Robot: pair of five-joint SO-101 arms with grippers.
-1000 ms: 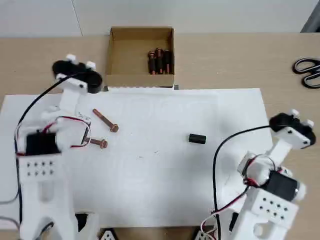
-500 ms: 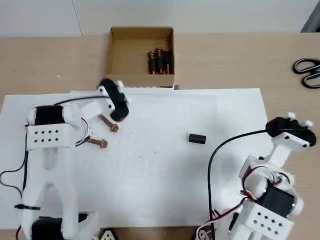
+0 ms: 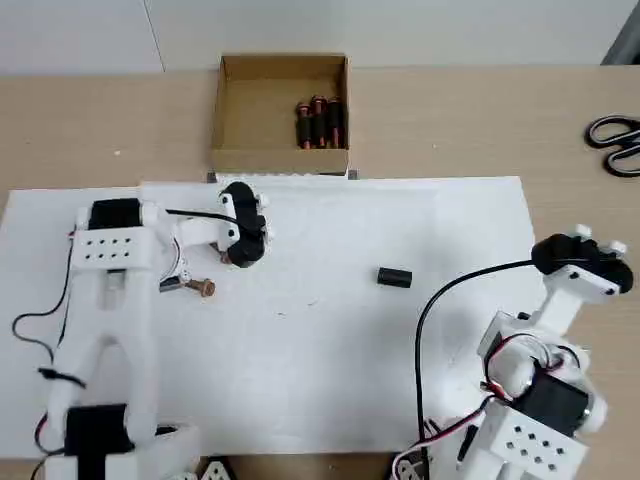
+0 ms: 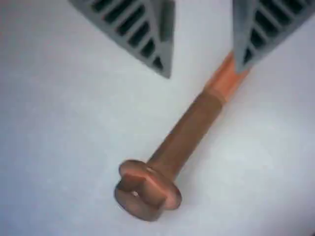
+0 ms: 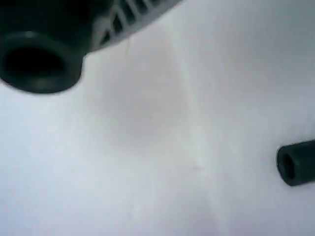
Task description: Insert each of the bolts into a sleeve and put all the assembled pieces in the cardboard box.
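High view: left gripper (image 3: 243, 250) just in front of the cardboard box (image 3: 280, 160). Sleeve (image 3: 395, 277) farther out, to the box's right. Right gripper (image 3: 575, 258) well beyond it, grasp not discernible.
Left wrist view: fingers (image 4: 142, 34) apart, one over the bolt's (image 4: 182, 142) tip.
Right wrist view: sleeve lying flat.

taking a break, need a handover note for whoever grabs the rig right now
Left gripper: jaws open over the tip of a copper-coloured metal bolt lying on the white sheet; not gripped.
Right gripper: near the sheet's right edge, apparently shut on a black tubular sleeve.
Second copper bolt lies close by the first; another black sleeve lies mid-sheet.
Done: several assembled pieces in the brown cardboard box.
Left: sleeve both bolts, box them.
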